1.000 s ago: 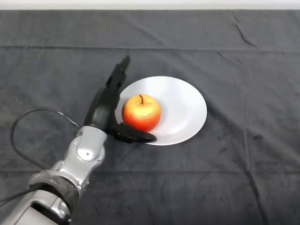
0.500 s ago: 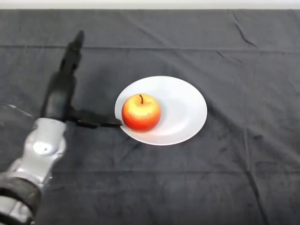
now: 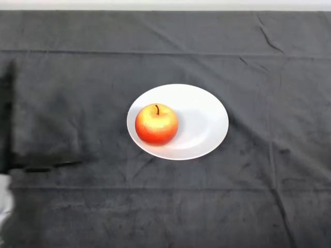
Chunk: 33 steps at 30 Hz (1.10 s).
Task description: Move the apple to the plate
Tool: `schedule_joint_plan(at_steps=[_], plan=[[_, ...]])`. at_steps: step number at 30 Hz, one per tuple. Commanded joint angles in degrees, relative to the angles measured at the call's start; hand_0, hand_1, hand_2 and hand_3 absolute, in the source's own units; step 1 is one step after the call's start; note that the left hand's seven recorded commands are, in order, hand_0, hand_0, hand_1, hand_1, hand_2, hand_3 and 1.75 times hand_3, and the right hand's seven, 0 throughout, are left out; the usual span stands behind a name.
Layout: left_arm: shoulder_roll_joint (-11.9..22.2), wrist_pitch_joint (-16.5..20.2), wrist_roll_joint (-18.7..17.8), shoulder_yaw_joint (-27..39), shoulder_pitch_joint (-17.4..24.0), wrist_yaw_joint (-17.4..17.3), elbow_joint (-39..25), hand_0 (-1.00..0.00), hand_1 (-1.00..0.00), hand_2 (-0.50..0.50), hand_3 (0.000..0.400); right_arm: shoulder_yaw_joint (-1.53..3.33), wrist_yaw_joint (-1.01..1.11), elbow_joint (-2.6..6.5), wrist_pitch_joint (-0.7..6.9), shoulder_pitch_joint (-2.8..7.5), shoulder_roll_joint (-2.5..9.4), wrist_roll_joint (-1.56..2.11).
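Note:
A red and yellow apple (image 3: pixel 156 124) with a dark stem stands upright on the left half of a white plate (image 3: pixel 207 121) in the middle of the table. My left hand (image 3: pixel 6 129) is at the far left edge of the head view, well clear of the plate. Its fingers point straight away from me and its thumb (image 3: pixel 49 166) sticks out to the right, low over the cloth. The hand is open and holds nothing. Most of the arm is out of view.
A dark grey cloth (image 3: pixel 258 206) covers the whole table, with creases near the back. A pale strip (image 3: pixel 165 4) runs along the far edge.
My hand has swept left from the plate's rim to the view's left edge. The apple stays on the plate.

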Motion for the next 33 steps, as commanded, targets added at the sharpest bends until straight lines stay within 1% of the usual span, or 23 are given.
schedule_joint_plan(at_steps=[1, 4, 6, 9, 11, 22, 27, 33], plan=[[4.0, -1.6, -1.6, 2.8, 3.3, 0.0, -3.4, 0.00, 0.00, 0.00, 0.000, -0.45, -0.64, 0.96, -0.23, -0.63, -0.95, -0.34], [4.9, -1.9, -3.6, 6.0, 7.0, 0.3, -5.7, 0.00, 0.00, 0.00, 0.000, -0.44, -0.67, 0.89, -0.22, -0.61, -0.92, -0.35], [4.9, -2.2, -4.5, 7.9, 9.1, 0.9, -7.2, 0.00, 0.00, 0.00, 0.000, -0.43, -0.69, 0.85, -0.22, -0.59, -0.91, -0.36], [3.8, -3.0, -5.1, 10.3, 11.9, 2.4, -8.6, 0.00, 0.00, 0.00, 0.000, -0.43, -0.72, 0.79, -0.21, -0.58, -0.89, -0.36], [2.5, -3.6, -5.0, 11.4, 12.7, 3.4, -8.6, 0.00, 0.00, 0.00, 0.000, -0.42, -0.74, 0.76, -0.21, -0.57, -0.88, -0.37], [-3.6, -6.0, -5.0, 15.7, 11.2, 6.5, -3.5, 0.00, 0.00, 0.00, 0.000, -0.41, -0.81, 0.66, -0.18, -0.53, -0.85, -0.37], [-6.3, -8.8, -4.7, 17.2, 9.8, 7.3, 1.0, 0.00, 0.00, 0.00, 0.000, -0.41, -0.82, 0.65, -0.16, -0.53, -0.86, -0.36], [-8.0, -12.5, -6.0, 19.6, 8.4, 7.0, 7.2, 0.00, 0.00, 0.00, 0.000, -0.43, -0.80, 0.71, -0.15, -0.55, -0.88, -0.35]])
